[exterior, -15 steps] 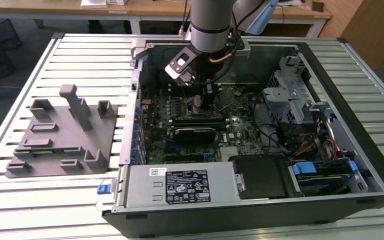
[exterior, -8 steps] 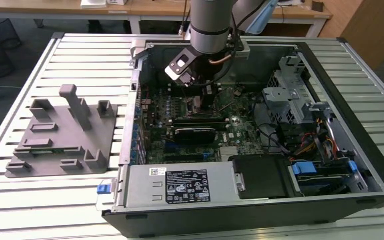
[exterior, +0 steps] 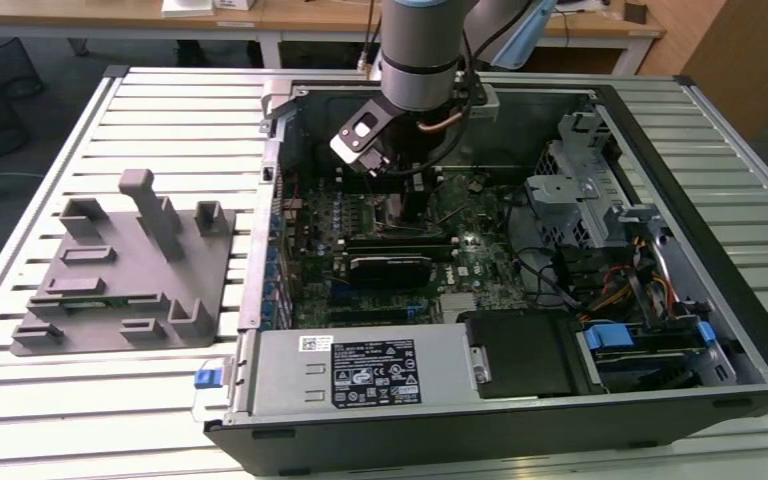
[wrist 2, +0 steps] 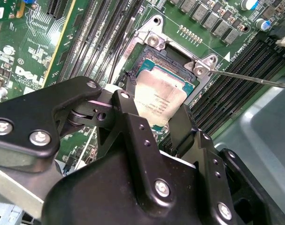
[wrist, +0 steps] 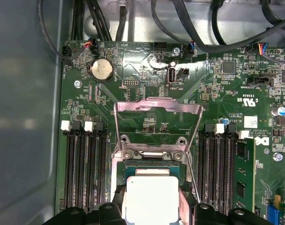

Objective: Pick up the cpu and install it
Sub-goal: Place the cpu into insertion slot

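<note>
Your gripper [wrist 2: 154, 107] has its jaws clamped on the cpu [wrist 2: 161, 96] by two opposite edges; it lies flat, silver face up, above the socket frame [wrist 2: 154, 40], square, without a long axis.

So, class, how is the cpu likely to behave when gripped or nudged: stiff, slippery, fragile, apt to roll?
Probably stiff: the cpu lies flat and unbent in the hand. Its shiny metal top looks smooth, so it may slip in a loose grip. Thin and flat, it should not roll, though it likely needs gentle setting into the socket.
</note>
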You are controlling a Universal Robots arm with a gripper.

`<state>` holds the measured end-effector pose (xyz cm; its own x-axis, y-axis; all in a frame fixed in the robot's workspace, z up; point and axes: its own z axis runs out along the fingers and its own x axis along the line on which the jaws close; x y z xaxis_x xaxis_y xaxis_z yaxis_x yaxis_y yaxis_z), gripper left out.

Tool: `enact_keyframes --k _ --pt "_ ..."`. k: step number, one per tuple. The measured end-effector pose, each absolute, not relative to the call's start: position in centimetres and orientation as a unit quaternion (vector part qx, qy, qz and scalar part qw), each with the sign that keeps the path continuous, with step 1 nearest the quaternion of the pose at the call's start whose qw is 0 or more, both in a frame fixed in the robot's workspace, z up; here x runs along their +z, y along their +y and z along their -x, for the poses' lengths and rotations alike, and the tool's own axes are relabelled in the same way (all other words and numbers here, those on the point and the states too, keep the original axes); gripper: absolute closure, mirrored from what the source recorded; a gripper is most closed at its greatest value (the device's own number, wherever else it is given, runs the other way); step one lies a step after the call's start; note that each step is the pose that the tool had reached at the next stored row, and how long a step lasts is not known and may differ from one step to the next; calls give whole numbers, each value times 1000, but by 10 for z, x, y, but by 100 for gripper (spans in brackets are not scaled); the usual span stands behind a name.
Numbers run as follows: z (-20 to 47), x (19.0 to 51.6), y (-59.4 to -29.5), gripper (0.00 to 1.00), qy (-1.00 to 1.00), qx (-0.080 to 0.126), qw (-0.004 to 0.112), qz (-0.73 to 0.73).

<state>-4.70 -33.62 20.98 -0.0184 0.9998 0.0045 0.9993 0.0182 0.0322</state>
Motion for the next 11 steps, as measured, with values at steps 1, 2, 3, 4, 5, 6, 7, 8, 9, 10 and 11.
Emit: enact_keyframes --k 1,2,3,4,5,6,7,8,9,10,11 --pt "47 210 -336 47 713 13 10 -701" --pt "47 209 -336 47 713 13 10 -701" --pt "47 209 -336 47 713 13 10 -701" --pt "47 209 -336 47 713 13 10 -701" --pt "47 209 -336 47 713 13 10 -701" --pt "47 209 -335 47 713 13 10 -701" --pt "47 208 -335 47 712 13 10 -702" --pt "47 208 -335 47 712 13 10 -702" --pt "47 208 -335 47 712 13 10 -702" --pt "47 207 -335 47 712 12 10 -702" --pt "47 206 -335 47 711 13 10 -703"
